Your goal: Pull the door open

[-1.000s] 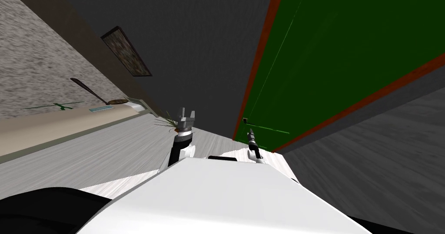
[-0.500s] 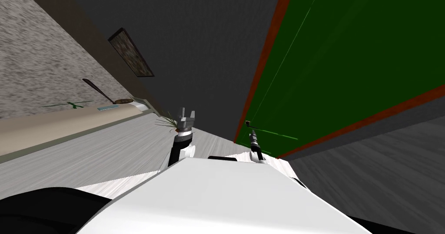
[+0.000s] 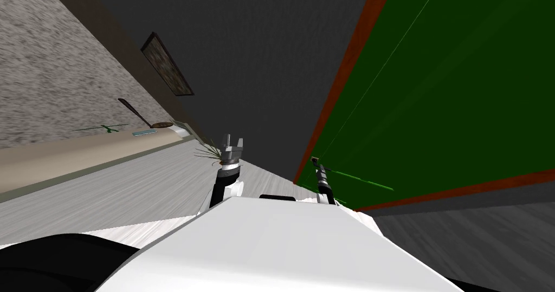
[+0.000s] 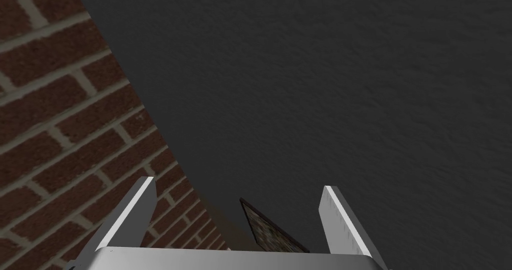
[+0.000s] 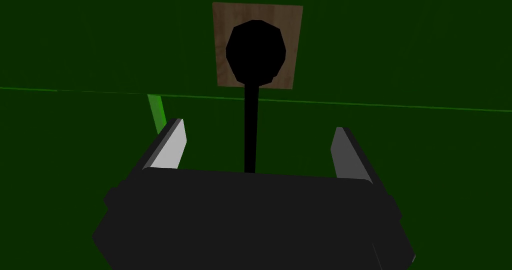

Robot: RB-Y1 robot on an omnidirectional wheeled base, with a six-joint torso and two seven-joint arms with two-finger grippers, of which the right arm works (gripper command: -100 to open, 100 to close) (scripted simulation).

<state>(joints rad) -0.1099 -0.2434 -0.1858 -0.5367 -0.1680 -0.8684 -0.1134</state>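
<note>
The right tool [image 5: 258,127] is spread wide, its two fingers about a third of the wrist view apart, and it grips nothing. A thin black lever [image 5: 251,131] runs straight up the gap between the fingers from the tool's dark body. Neither blade touches it, and the lever sits slightly closer to one finger than the other. At its far end the lever joins a round black hub [image 5: 255,50], mounted on a small tan plate [image 5: 225,16]. Plate and hub are fixed to a dark green door [image 5: 400,56], which lies close in front of the tool.

In the head view the door stands to the robot's right, set in a red-brown frame [image 3: 347,72], with the handle near the frame's edge. Whether the door has begun to leave its frame cannot be told.

The left tool [image 4: 239,184] is also wide open and empty, raised in front of the chest, well apart from the door.

Judging by this, the reach to the handle is nearly complete but the grasp is not yet made. The next move calls for closing the right fingers squarely on the lever. The pull should then draw back towards the robot, following the door's swing so the blades do not slip off.
</note>
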